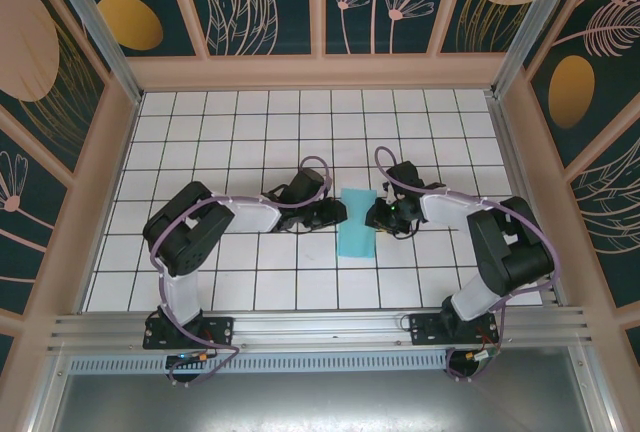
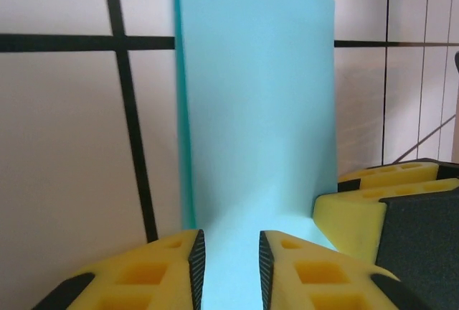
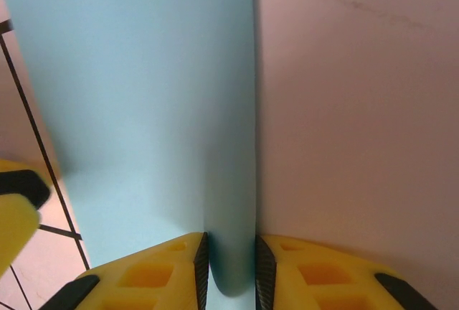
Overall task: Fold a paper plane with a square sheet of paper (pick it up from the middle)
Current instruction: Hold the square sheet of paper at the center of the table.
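first-fold step, i judged; the square sheet of paper (image 1: 357,224) lay doubled in the middle; left gripper (image 2: 228,242) slightly open over it; right gripper (image 3: 229,245) narrow round its right edge, hold unclear; next: press the crease flat.

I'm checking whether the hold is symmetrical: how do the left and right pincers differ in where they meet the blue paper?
The left pincer sits at the light-blue paper's left side, the right pincer at its right. Paper spans the left pincer's gap; the paper's edge runs into the right pincer's gap, with bare table beside it. Both sit low, jaws slightly apart.
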`<state>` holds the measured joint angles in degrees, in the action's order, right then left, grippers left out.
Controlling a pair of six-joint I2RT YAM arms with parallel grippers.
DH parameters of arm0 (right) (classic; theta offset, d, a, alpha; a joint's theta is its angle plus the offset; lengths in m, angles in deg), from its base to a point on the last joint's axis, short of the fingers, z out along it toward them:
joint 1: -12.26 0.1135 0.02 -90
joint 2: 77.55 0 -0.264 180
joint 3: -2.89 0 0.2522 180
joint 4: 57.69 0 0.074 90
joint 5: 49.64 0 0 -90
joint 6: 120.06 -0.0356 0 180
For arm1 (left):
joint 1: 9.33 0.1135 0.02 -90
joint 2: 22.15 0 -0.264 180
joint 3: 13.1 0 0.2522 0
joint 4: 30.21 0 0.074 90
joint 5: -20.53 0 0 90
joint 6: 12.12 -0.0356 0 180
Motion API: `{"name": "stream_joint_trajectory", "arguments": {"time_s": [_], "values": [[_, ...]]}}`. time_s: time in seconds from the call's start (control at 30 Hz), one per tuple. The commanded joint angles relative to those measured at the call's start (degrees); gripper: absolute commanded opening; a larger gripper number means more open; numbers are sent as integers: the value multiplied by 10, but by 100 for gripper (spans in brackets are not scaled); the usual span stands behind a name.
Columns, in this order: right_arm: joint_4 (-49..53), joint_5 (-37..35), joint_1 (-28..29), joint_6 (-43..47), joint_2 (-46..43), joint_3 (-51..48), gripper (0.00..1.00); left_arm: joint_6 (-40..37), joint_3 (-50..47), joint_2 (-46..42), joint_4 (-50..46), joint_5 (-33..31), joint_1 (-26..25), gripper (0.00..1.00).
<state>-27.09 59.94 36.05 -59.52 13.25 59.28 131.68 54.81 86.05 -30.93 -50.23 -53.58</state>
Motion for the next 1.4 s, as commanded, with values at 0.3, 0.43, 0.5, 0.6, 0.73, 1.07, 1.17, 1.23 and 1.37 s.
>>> {"name": "stream_joint_trajectory", "arguments": {"time_s": [0.3, 0.43, 0.5, 0.6, 0.73, 1.07, 1.17, 1.23, 1.37], "values": [[11, -77, 10, -32, 68, -13, 28, -2, -8, -64, 3, -72, 10, 31], [13, -82, 13, -38, 80, -11, 28, -10, 1, -50, 21, -39, 10, 31], [19, -87, 15, -39, 86, -7, 29, -19, 8, -43, 26, -19, 10, 30], [21, -87, 19, -41, 91, -4, 30, -29, 12, -33, 34, 10, 9, 30], [21, -91, 20, -45, 93, -4, 32, -35, 27, -20, 35, 31, 9, 29], [15, -95, 20, -59, 90, -13, 32, -34, 48, 19, 27, 57, -1, 25], [10, -93, 20, -66, 88, -19, 32, -33, 55, 28, 21, 58, -4, 25], [7, -94, 20, -69, 87, -21, 32, -33, 57, 34, 19, 59, -5, 24], [7, -95, 20, -71, 88, -23, 32, -33, 62, 45, 12, 61, -7, 22]]}}
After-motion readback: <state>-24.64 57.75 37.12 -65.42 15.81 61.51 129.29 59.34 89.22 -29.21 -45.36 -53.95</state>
